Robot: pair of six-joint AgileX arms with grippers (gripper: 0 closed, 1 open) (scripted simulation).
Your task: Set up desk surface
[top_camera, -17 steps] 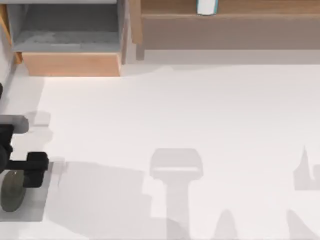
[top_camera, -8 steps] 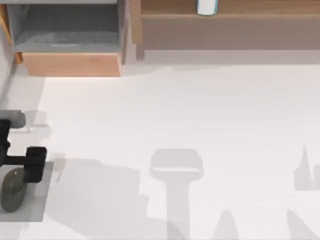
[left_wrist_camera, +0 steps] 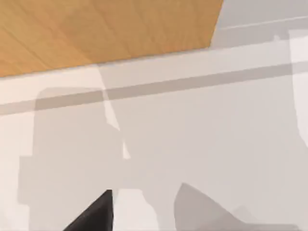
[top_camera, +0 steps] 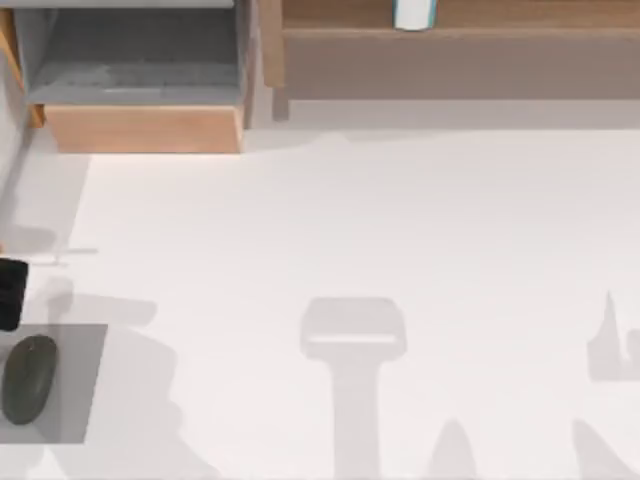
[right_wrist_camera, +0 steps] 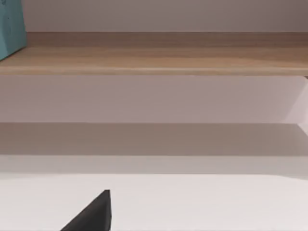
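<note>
The desk surface [top_camera: 380,230] is a wide white tabletop crossed by soft grey shadows. At its front left corner a dark oval object [top_camera: 28,378] lies on a small grey mat [top_camera: 80,350]. My left arm [top_camera: 10,293] shows as a black piece at the left edge, just behind the mat and apart from the oval object. A black tip of my left gripper [left_wrist_camera: 96,216] hangs over bare white surface in the left wrist view. A black tip of my right gripper [right_wrist_camera: 91,214] faces the back shelf across the white top.
A light-wood box unit [top_camera: 145,128] with a grey inside stands at the back left. A long wooden shelf [top_camera: 450,45] runs along the back and carries a white-and-teal item [top_camera: 413,12], which the right wrist view shows as a teal block [right_wrist_camera: 10,26].
My left arm has drawn back to the left edge, away from above the mat. The dark oval object now lies uncovered on the mat.
</note>
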